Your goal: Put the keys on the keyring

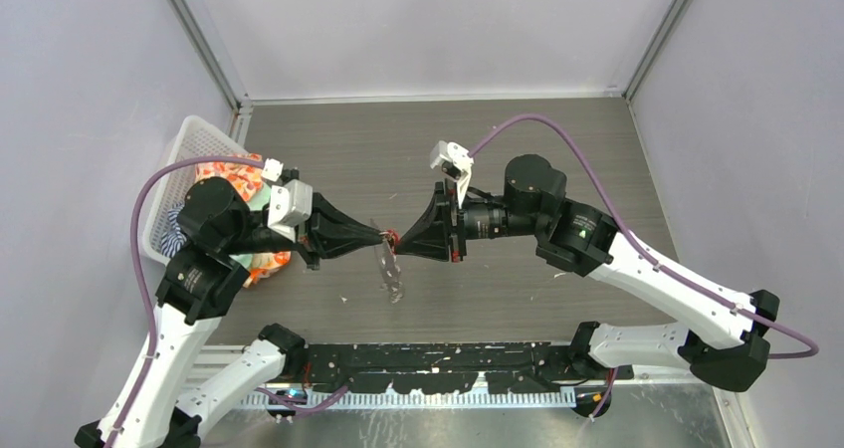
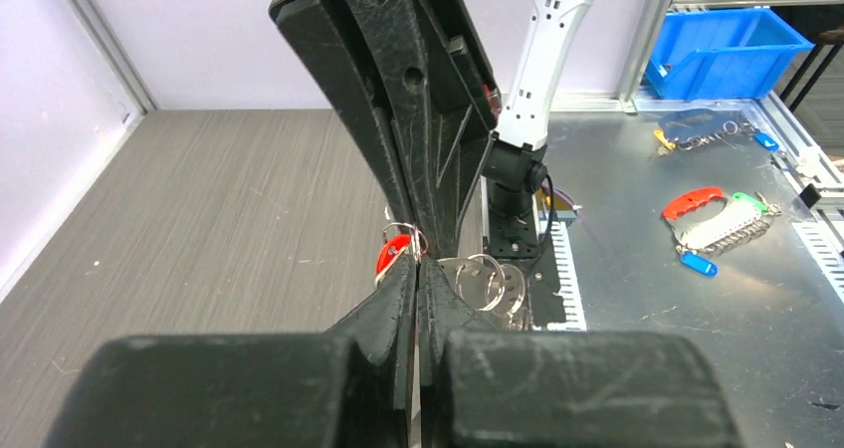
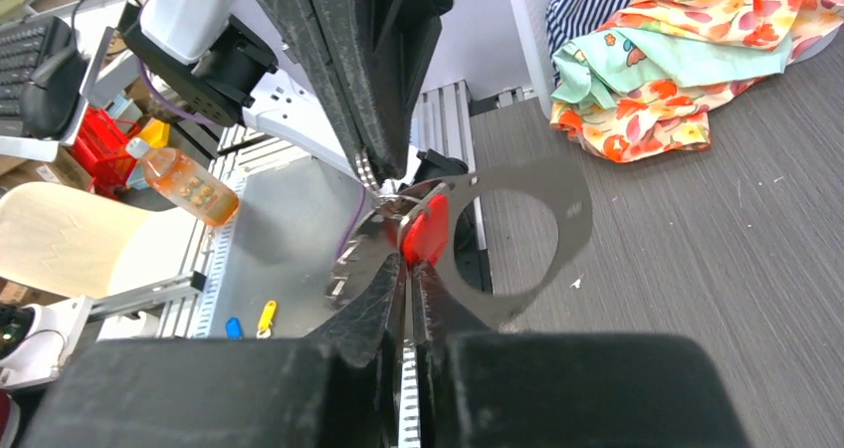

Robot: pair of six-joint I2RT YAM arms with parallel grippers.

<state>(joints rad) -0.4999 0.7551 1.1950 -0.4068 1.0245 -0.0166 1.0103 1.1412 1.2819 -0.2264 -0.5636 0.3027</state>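
Above the worktop (image 1: pixel 518 149), left tool (image 1: pixel 381 235) is pressed together, apparently on the keyring (image 2: pixel 468 266) wire, meeting right tool (image 1: pixel 400 239), which pinches the red-headed key (image 3: pixel 428 231): judged light, stiff, slick-bladed, best gripped by its plastic head.

Top view: the key (image 1: pixel 391 236), a red speck where the left gripper (image 1: pixel 381 236) and right gripper (image 1: pixel 400 239) meet tip to tip, is too small to resolve; the keyring (image 1: pixel 390 272) hanging below is a blur. Right wrist view: the key's blade is hidden, probably between the closed fingertips (image 3: pixel 376 304); the top edge cuts off the floral cloth (image 3: pixel 677 60).
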